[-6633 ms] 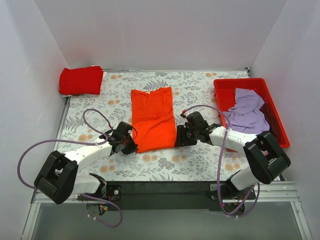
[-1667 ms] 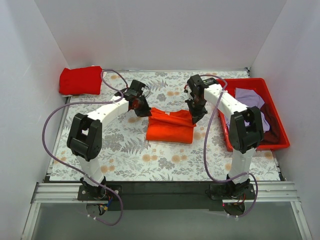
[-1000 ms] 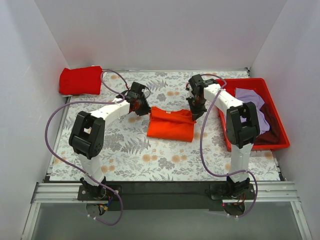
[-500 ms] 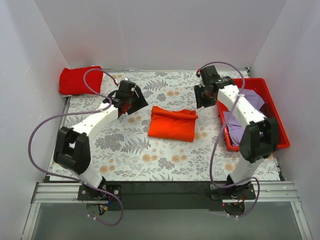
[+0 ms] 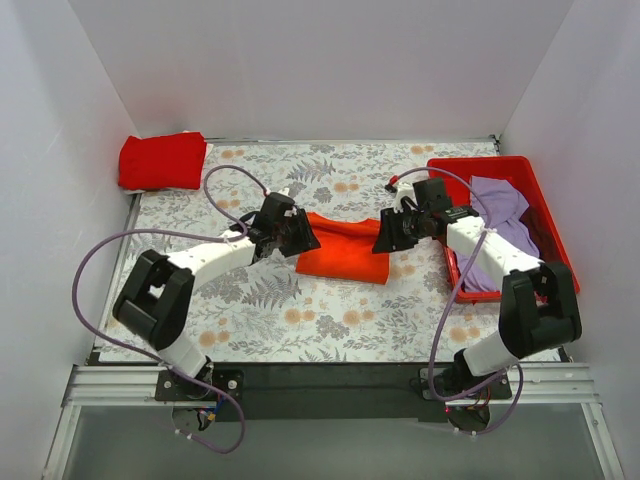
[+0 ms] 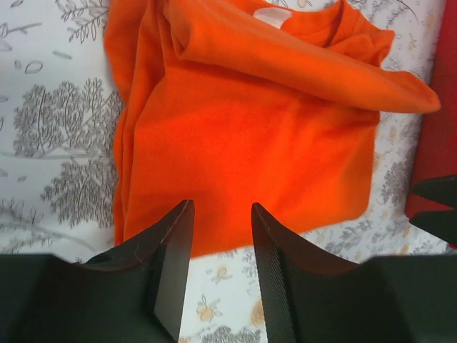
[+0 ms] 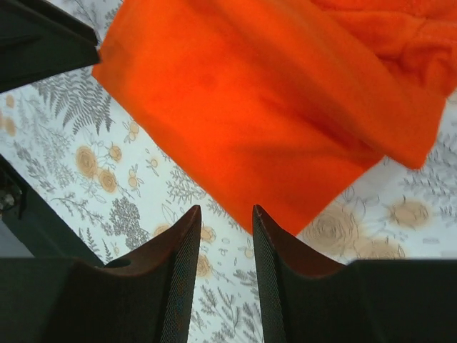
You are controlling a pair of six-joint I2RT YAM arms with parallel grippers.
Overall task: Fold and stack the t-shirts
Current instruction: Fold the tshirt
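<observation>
The bright orange t-shirt [image 5: 345, 252] lies folded in half mid-table, its collar edge at the back. My left gripper [image 5: 306, 238] is open and empty at its left edge; in the left wrist view the shirt [image 6: 250, 128] lies just beyond the gripper [image 6: 221, 214]. My right gripper [image 5: 383, 240] is open and empty at its right edge; the right wrist view shows the shirt [image 7: 271, 107] ahead of the gripper [image 7: 226, 214]. The folded red t-shirt [image 5: 160, 160] sits at the back left corner. The lavender t-shirt [image 5: 500, 205] and the dark maroon one [image 5: 537, 238] lie crumpled in the bin.
The red plastic bin [image 5: 480, 162] stands at the right side of the flowered table cover [image 5: 250, 310]. White walls close in the back and both sides. Purple cables loop from both arms over the table.
Since 6.6 s ago the orange shirt has been folded in half toward the back. In the last half second both grippers came down from the back to the shirt's left and right edges.
</observation>
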